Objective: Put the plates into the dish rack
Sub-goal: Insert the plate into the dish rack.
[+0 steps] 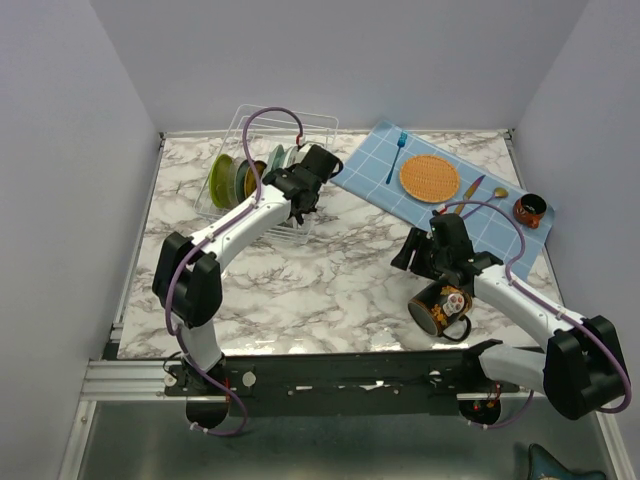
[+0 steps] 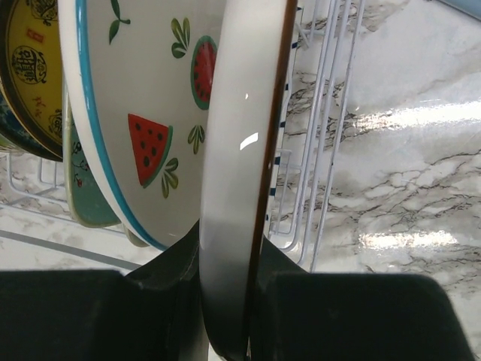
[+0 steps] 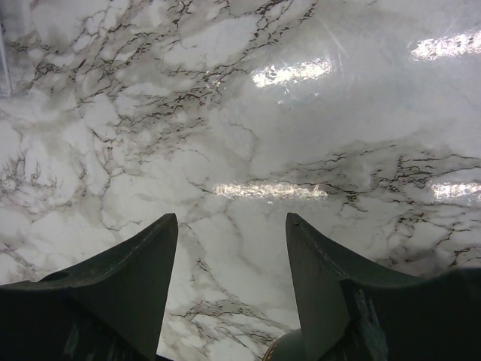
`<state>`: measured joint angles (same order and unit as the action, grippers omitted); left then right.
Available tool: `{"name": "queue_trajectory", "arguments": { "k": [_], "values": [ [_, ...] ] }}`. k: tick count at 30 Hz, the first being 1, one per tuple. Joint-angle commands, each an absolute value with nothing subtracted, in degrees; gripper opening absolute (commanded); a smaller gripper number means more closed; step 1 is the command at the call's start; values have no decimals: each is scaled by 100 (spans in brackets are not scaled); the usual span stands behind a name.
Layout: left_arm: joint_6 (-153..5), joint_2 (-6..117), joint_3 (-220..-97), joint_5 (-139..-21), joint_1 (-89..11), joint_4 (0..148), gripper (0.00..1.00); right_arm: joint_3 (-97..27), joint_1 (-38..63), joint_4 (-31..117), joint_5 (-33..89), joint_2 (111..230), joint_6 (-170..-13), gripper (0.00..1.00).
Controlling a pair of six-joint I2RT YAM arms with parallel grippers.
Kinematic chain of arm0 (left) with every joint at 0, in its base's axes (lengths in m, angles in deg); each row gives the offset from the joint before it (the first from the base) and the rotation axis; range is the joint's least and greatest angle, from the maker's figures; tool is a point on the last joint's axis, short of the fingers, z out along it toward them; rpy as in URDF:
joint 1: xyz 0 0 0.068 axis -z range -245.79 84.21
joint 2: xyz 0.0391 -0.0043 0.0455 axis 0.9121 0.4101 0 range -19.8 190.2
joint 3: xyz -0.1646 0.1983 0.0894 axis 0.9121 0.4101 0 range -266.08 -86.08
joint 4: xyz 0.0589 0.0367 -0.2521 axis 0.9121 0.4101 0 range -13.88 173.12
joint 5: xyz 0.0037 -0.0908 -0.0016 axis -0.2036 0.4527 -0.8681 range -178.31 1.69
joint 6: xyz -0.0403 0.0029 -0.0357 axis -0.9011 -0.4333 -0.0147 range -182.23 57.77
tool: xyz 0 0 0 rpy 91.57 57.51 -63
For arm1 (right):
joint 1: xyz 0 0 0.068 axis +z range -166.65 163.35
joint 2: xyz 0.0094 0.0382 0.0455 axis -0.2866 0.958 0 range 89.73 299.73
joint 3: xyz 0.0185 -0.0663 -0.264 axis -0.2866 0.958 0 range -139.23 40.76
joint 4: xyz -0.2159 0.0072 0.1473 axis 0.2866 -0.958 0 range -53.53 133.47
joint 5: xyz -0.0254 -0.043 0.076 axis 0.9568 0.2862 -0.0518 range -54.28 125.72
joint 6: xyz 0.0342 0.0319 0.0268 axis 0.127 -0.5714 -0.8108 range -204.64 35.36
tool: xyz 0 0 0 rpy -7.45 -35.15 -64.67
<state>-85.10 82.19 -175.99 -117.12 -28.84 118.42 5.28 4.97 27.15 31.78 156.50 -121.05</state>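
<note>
The white wire dish rack (image 1: 262, 128) stands at the back left of the table. In it stand a yellow plate (image 2: 34, 68), a mint-green one (image 2: 86, 199) and a white plate with watermelon slices (image 2: 143, 113), all on edge. My left gripper (image 2: 229, 244) is shut on the rim of a brown-edged plate (image 2: 240, 150), held upright just right of the watermelon plate and beside the rack wires (image 2: 323, 135). From above, the left gripper (image 1: 298, 200) sits at the rack's right end. My right gripper (image 3: 231, 226) hangs open over bare marble, also seen as the right gripper (image 1: 408, 255) at centre right.
A black decorated mug (image 1: 440, 305) lies on its side by the right arm. A blue checked placemat (image 1: 480, 215) at the back right carries an orange woven mat (image 1: 429, 177), a blue fork (image 1: 396, 156), a knife, a spoon and a small dark bowl (image 1: 529, 210).
</note>
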Motion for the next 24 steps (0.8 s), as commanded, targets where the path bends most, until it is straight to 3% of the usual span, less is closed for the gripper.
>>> {"name": "queue_trajectory", "arguments": {
  "k": [1,9,17,24],
  "values": [
    [-8613,8224,-17696,-11687,-2896,11356,0,526,470,2721,3150,15714,-12059,68],
    [-8596,8268,-17494,-11731,-2967,11251,1,526,479,2703,3150,15715,-12059,68],
    [-8491,8285,-17388,-11933,-3037,11215,27,526,479,2703,3150,15723,-12077,68],
    [-8429,8286,-17336,-12012,-3081,11207,32,526,479,2703,3141,15758,-12085,68]
  ]
}}
